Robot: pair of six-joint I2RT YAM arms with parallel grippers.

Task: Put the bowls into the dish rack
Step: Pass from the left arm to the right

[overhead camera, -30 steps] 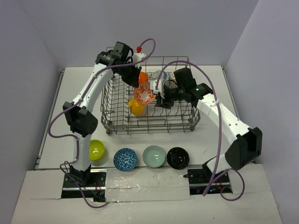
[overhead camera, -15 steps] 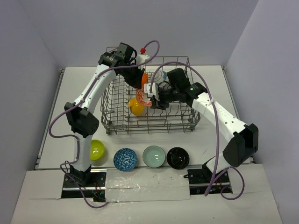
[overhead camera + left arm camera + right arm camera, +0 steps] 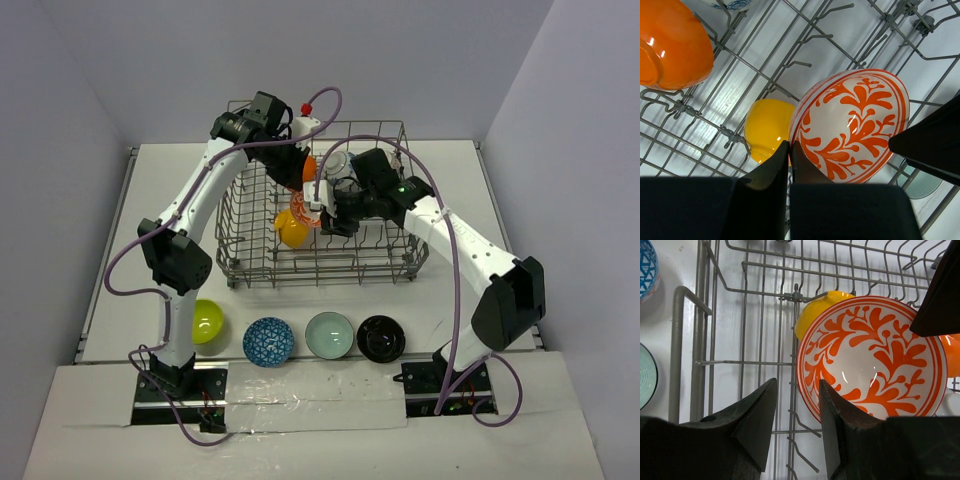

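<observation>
My left gripper (image 3: 790, 146) is shut on the rim of the red-and-white patterned bowl (image 3: 852, 125), which it holds tilted on edge above the dish rack (image 3: 380, 262). In the top view this bowl (image 3: 305, 207) hangs above a yellow bowl (image 3: 292, 230). My right gripper (image 3: 798, 387) is open right beside it. The bowl's rim (image 3: 805, 385) shows in the gap, close to the right finger; contact cannot be told. An orange bowl (image 3: 670, 45) and a white-patterned bowl (image 3: 340, 165) stand further back in the rack.
Several bowls sit in a row on the table before the rack: lime green (image 3: 207, 321), blue-patterned (image 3: 268, 340), pale teal (image 3: 329, 334) and glossy black (image 3: 381, 338). Upright tines and wire walls are below both grippers. Grey walls close in the table.
My right arm has shifted slightly left, its open jaws still at the patterned bowl. The left gripper stays shut on the bowl and has barely moved.
</observation>
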